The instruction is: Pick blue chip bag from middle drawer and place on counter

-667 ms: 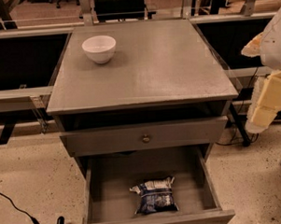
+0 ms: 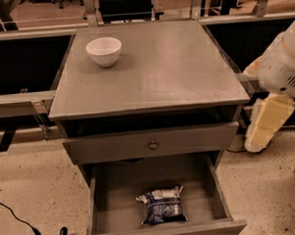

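Observation:
The blue chip bag (image 2: 162,206) lies flat on the floor of the pulled-out middle drawer (image 2: 214,195), near its front and a little right of centre. The counter (image 2: 169,64) is the grey top of the cabinet above it. My gripper (image 2: 265,126) hangs at the right side of the cabinet, cream-coloured below a white arm (image 2: 282,64), at about drawer-front height. It is well right of and above the bag, outside the drawer, and holds nothing that I can see.
A white bowl (image 2: 104,51) stands on the counter's back left. A shut drawer front with a brass knob (image 2: 152,145) overhangs the back of the open drawer. Pale metal rails and black panels flank the cabinet. A black cable (image 2: 19,220) lies on the speckled floor at the left.
The arm and gripper have shifted slightly down and left, closer to the cabinet's right side. The bag, drawer and bowl have not moved.

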Motion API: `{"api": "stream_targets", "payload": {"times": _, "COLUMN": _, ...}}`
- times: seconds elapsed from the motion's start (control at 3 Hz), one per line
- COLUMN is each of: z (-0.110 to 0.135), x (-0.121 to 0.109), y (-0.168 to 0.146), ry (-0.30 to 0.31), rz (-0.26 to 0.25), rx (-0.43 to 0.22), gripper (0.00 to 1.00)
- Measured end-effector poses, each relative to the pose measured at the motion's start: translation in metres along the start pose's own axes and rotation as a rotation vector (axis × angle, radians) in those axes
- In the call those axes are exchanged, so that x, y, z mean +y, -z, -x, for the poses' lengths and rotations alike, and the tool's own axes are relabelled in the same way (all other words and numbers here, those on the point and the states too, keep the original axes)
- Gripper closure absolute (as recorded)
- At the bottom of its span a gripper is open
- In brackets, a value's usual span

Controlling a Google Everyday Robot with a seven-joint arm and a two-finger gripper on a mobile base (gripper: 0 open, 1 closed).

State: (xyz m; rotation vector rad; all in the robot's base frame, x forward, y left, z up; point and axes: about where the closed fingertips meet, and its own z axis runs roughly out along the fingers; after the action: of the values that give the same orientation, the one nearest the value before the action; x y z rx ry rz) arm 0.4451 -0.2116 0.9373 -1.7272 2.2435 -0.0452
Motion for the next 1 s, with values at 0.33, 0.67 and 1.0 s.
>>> {"api": "stream_targets", "payload": {"times": 0.33, "z": -0.004, "x": 0.023, "y": -0.084, "ry": 0.011, "rz": 0.091, "rx": -0.049, "gripper": 0.00}}
{"api": "stream_targets", "payload": {"times": 0.67, "z": -0.018, "x": 0.056, "y": -0.168, "ry": 0.037, "rz": 0.186, "rx": -0.083, "gripper": 0.00}}
{"api": "stream_targets", "payload": {"times": 1.0, "z": -0.018, "x": 0.056, "y": -0.168, "ry": 0.037, "rz": 0.186, "rx": -0.082, "gripper": 0.00}}
